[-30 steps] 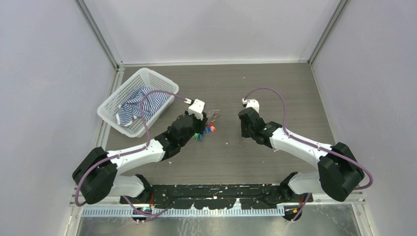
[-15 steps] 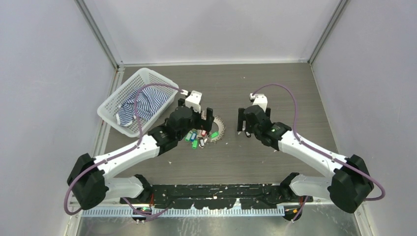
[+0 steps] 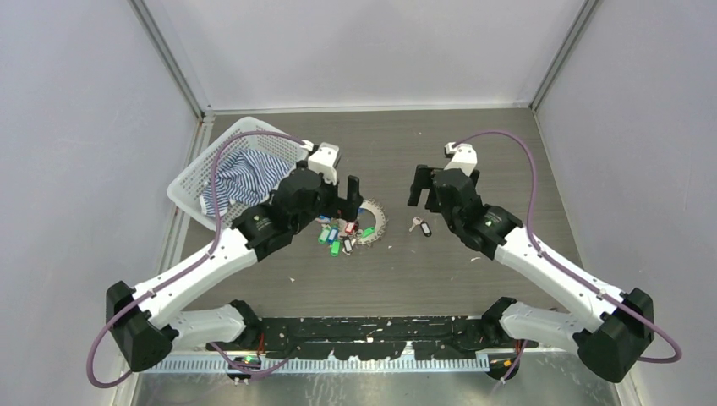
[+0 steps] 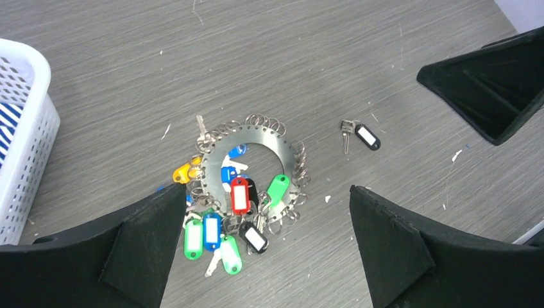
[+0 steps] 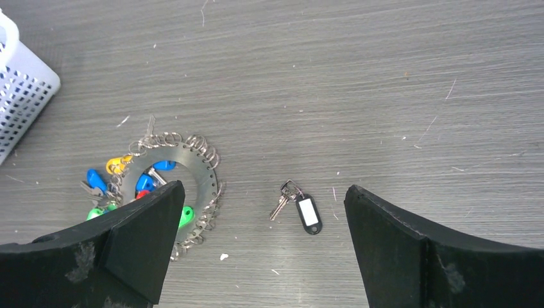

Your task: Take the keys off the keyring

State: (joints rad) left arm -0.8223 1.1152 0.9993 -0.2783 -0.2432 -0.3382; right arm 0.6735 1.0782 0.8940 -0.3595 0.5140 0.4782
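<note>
From above, the grey wood-grain bench (image 3: 389, 152) carried a flat silvery keyring (image 3: 374, 218), a metal disc with an open centre and a rim fringed with small wire loops. The keys (image 3: 336, 238) lay bunched at its near-left edge, with plastic tags in green, blue and red. A loose key (image 3: 420, 226) with a black tag lay apart to the ring's right. The left tool (image 3: 340, 189) hung by the ring's left side, fingers spread and holding nothing. The right tool (image 3: 429, 186) hung near the loose key, also spread and empty. A white perforated plastic basket (image 3: 188, 188) at the far left held a blue-and-white striped cloth (image 3: 249, 173).

The left wrist view showed small holes punched all around the disc. A yellow tag lay at its left, and red, blue and black tags lay across its centre. Their white label windows bore no readable writing.

In the right wrist view the loose key's silver blade hung from a small split ring beside its oblong black tag, whose white insert looked blank.
</note>
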